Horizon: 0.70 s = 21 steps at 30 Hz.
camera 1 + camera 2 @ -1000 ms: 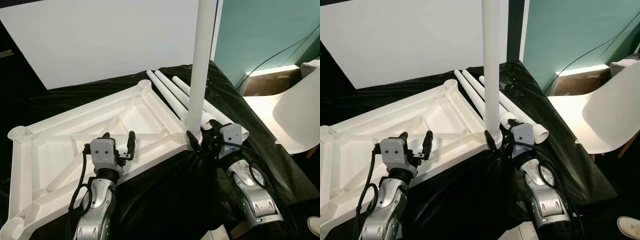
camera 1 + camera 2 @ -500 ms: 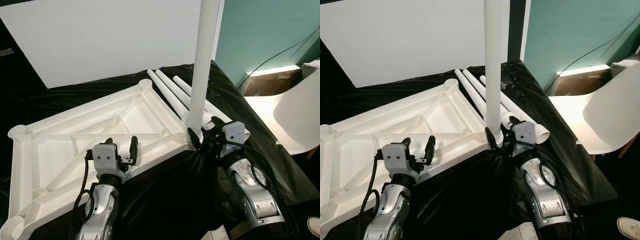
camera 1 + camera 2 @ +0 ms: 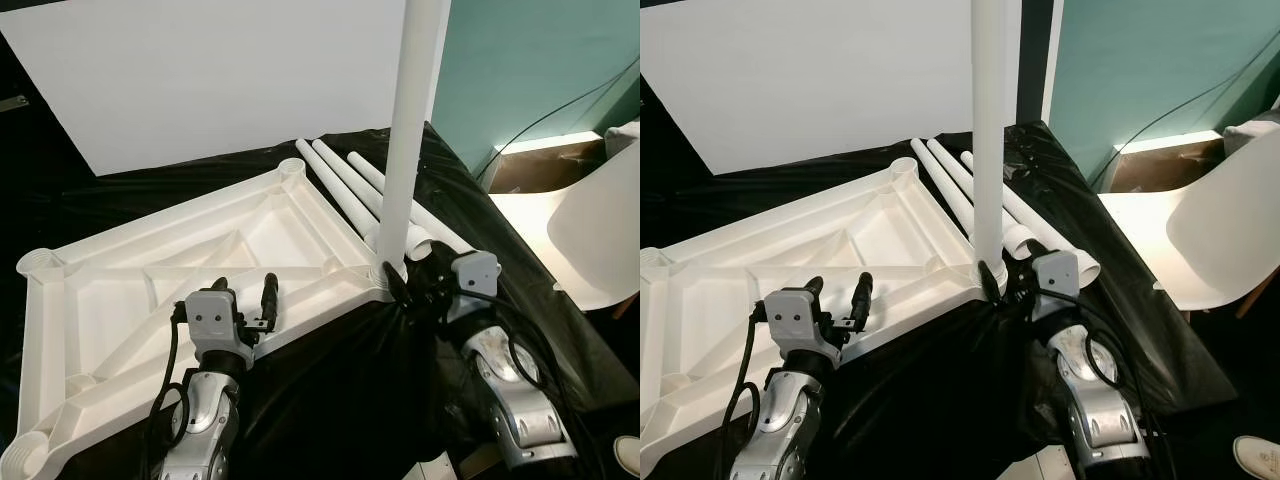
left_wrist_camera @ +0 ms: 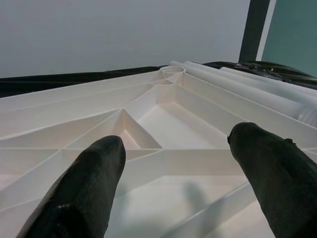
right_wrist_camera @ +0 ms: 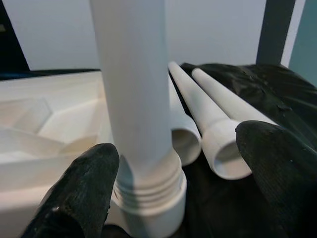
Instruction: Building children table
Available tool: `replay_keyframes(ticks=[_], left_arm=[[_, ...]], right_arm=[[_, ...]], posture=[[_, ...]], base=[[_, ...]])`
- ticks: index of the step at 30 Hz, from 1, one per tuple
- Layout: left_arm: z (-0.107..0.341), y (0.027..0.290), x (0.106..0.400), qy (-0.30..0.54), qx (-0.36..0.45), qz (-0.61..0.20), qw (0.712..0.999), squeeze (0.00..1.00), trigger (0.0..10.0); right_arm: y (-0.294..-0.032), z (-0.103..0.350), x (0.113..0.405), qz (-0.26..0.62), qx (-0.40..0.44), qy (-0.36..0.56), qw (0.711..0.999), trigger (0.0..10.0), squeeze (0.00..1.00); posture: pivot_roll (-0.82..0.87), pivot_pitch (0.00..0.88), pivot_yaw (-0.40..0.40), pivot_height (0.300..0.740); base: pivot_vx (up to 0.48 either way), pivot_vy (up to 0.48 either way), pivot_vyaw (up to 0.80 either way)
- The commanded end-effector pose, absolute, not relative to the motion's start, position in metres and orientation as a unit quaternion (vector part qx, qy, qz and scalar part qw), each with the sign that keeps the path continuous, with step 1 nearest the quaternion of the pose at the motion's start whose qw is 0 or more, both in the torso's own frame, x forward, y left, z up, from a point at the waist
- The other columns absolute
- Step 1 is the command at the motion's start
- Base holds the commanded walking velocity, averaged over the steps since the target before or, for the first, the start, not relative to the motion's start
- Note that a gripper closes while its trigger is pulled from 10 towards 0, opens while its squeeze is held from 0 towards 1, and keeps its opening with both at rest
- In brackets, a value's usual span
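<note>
Right wrist view: the right gripper (image 5: pixel 173 183) reaches forward with fingers spread either side of the upright table leg (image 3: pixel 408 150), standing in the near right corner socket of the upside-down tabletop (image 3: pixel 150 290). The left gripper (image 3: pixel 240 300) hovers over the tabletop's near edge, fingers apart, holding nothing.

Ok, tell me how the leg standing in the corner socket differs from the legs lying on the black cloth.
The standing leg is upright, its threaded end in the tabletop corner; the loose legs lie flat, open ends showing. The right gripper is at the standing leg's base; the loose legs are untouched. All are white tubes.
</note>
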<state>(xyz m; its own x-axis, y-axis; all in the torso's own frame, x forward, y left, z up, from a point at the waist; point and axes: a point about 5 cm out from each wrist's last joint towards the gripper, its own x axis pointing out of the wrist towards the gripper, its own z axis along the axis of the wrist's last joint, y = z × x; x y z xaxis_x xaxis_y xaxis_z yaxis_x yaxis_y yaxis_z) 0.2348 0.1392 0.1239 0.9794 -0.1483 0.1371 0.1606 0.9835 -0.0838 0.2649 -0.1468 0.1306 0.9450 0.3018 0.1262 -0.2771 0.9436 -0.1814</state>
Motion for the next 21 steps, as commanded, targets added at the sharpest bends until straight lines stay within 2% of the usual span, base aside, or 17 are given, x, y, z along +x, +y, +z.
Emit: replay_keyframes(ticks=[1,21], left_arm=[[0.1241,0.142,0.2327,-0.068,-0.048,-0.077,0.994,0.0,10.0],[0.1184,0.1498,0.2247,-0.065,-0.048,-0.046,0.996,0.0,10.0]], right_arm=[[-0.1492,0.1255,0.2643,0.142,-0.082,-0.067,0.984,10.0,0.0],[-0.1579,0.1328,0.2592,0.14,-0.093,-0.071,0.983,10.0,0.0]], posture=[[0.0,0.0,0.05,0.74],[0.0,0.0,0.031,0.74]], base=[[0.0,0.0,0.0],[0.0,0.0,0.0]])
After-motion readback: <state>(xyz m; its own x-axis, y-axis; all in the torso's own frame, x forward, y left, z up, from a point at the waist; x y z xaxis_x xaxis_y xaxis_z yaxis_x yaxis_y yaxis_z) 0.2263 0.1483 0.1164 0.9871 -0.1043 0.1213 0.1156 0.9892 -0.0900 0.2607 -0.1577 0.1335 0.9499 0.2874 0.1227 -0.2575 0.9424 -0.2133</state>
